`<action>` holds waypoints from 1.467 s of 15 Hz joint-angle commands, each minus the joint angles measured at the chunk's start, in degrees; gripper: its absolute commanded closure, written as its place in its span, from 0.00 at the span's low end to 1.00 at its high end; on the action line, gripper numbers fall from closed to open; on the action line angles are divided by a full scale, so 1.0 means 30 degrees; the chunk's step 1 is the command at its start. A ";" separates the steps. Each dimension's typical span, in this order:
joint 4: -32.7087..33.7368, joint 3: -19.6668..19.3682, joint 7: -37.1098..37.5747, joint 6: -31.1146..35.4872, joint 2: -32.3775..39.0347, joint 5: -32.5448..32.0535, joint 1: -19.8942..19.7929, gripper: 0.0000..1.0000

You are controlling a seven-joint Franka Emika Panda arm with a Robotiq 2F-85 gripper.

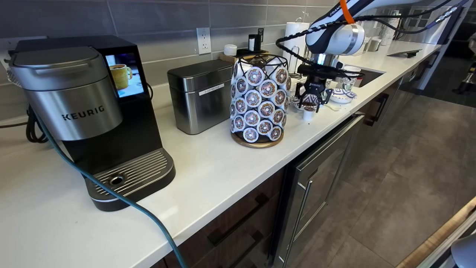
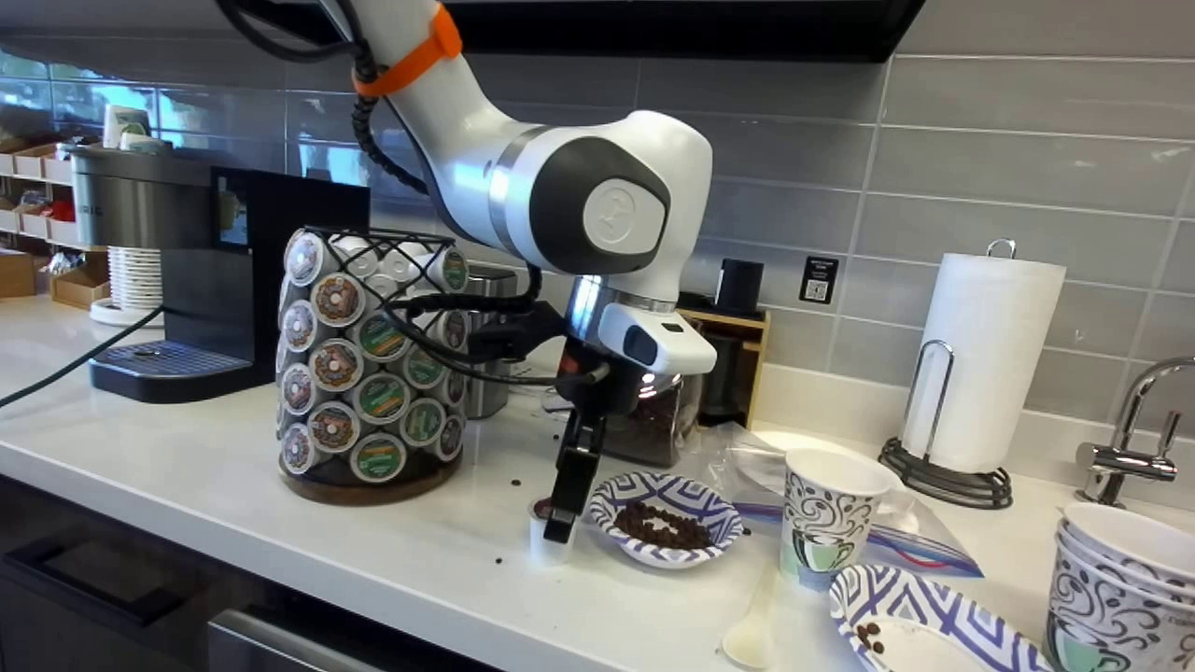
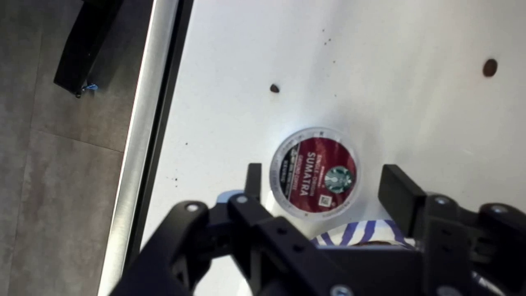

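Observation:
In the wrist view my gripper (image 3: 325, 174) stands open, one finger on each side of a coffee pod with gaps showing on both sides. The pod (image 3: 318, 174) has a dark red "Sumatra" lid with a green round logo and a pale rim. It stands upright on the white counter, lid up. In both exterior views the gripper (image 1: 309, 104) points down over the white pod (image 1: 308, 113); a finger (image 2: 571, 476) partly hides it. Close behind the pod is a blue-and-white patterned bowl (image 2: 714, 504) with dark beans (image 2: 658, 525); only its edge shows in the wrist view.
A tall pod carousel (image 1: 260, 100) stands beside the gripper, with a Keurig machine (image 1: 83, 109) farther along. A paper cup (image 2: 826, 513), a pale spoon (image 2: 752, 630), a second bowl (image 2: 971, 597) and stacked cups (image 2: 1116, 607) are nearby. The counter's front edge (image 3: 158, 123) runs close to the pod.

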 commanded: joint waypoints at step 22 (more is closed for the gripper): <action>-0.0001 -0.0753 -0.6105 -1.3023 -0.2699 1.3434 -0.4160 0.72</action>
